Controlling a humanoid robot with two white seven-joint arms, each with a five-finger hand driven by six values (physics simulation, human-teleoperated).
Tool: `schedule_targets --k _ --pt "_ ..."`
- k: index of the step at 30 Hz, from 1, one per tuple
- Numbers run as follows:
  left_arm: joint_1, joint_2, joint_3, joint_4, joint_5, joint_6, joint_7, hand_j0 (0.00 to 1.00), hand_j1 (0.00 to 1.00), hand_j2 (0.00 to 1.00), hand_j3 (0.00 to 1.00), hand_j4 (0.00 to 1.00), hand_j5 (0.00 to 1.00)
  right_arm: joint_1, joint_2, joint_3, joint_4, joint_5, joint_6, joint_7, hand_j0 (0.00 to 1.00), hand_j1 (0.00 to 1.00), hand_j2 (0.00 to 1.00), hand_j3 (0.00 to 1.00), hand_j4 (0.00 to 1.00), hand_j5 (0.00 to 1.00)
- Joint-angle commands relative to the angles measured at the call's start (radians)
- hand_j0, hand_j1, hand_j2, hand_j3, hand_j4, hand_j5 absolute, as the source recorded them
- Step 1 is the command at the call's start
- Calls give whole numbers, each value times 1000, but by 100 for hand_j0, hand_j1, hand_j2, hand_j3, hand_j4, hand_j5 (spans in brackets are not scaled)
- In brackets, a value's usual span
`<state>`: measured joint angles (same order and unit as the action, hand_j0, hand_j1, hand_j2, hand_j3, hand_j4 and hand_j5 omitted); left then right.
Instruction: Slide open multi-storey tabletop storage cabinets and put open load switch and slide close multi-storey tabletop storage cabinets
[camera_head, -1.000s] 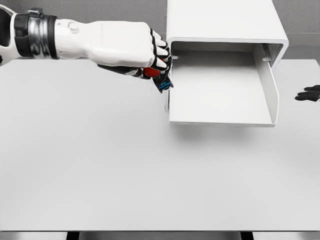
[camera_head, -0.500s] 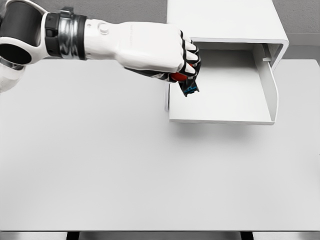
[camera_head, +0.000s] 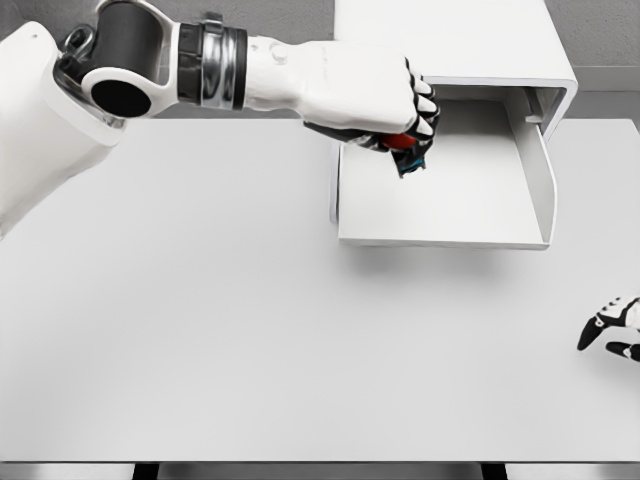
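Observation:
A white tabletop storage cabinet (camera_head: 450, 40) stands at the back of the table, its lower drawer (camera_head: 440, 215) pulled out toward me. My left hand (camera_head: 405, 125) reaches in from the left and hovers over the drawer's left half, fingers curled around the load switch (camera_head: 408, 152), a small red, black and blue part that pokes out below the fist. The inside of the drawer shows nothing else. Only the fingertips of my right hand (camera_head: 610, 330) show at the right edge, low over the table, fingers spread and holding nothing.
The white table (camera_head: 200, 330) spreads wide in front of the cabinet. The drawer's raised right wall (camera_head: 543, 170) and front lip (camera_head: 440, 242) bound its tray.
My left hand has carried the load switch rightward, from beside the drawer's left wall to over its tray. My right hand left the far right edge near the drawer and now shows lower down.

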<state>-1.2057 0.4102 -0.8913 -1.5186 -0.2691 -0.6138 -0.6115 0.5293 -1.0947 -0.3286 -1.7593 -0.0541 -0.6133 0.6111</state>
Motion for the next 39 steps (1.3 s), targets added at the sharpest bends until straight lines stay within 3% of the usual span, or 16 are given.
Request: schedule_targets --k 1,5,11,18,20,21,23,25,27,28,30,31,32,34,36,39 --pt "0 -16 0 15 -7 3 1 42 42 42 42 42 42 -3 -11 19 0 -6 2 0 54 54 54 54 54 54" --pt "2 -18 2 34 -4 3 1 57 57 57 57 57 57 -60 -31 19 0 -7 2 0 59 59 59 59 59 59" --pt "0 -61 2 118 -5 3 1 86 86 86 86 86 86 -60 -30 19 -2 -10 2 0 60 60 60 60 60 60" --pt "2 -80 0 114 -4 3 1 98 98 98 98 98 98 -68 -31 43 -2 -10 2 0 60 60 60 60 60 60" --pt "2 -58 2 75 5 3 1 100 100 100 100 100 100 -86 -31 48 -2 -10 2 0 60 60 60 60 60 60" --pt "0 -21 3 22 27 3 1 100 100 100 100 100 100 -97 -45 49 -2 -10 2 0 60 60 60 60 60 60" --pt "0 135 8 -110 192 3 1 100 100 100 100 100 100 -120 -50 57 -2 -10 2 0 60 60 60 60 60 60" --pt "3 297 9 -117 332 3 1 100 100 100 100 100 100 -135 -54 71 -2 -10 2 0 60 60 60 60 60 60" --pt "28 484 11 -109 346 3 1 100 100 100 100 100 100 -172 -65 117 -2 -10 2 0 60 60 60 60 60 60" --pt "77 587 14 -94 354 3 1 100 100 100 100 100 100 -201 -67 148 -2 -9 2 0 59 59 59 59 59 59" --pt "130 686 15 27 370 3 1 100 100 100 100 100 100 -239 -68 187 -2 -9 2 0 59 59 59 59 59 59" --pt "143 688 12 138 369 3 1 100 100 100 100 100 100 -253 -70 206 -2 -9 2 0 59 59 59 59 59 59" --pt "175 677 11 158 369 3 1 100 100 100 100 100 100 -262 -70 214 -2 -9 2 0 59 59 59 59 59 59" --pt "193 592 2 135 355 3 1 100 100 100 100 100 100 -269 -71 215 -2 -9 2 0 59 59 59 59 59 59" --pt "235 582 2 135 323 3 1 100 100 100 100 100 100 -276 -74 217 -2 -9 2 0 59 59 59 59 59 59" --pt "236 585 3 137 321 3 1 100 100 100 100 100 100 -324 -74 261 -2 -9 2 0 59 59 59 59 59 59"
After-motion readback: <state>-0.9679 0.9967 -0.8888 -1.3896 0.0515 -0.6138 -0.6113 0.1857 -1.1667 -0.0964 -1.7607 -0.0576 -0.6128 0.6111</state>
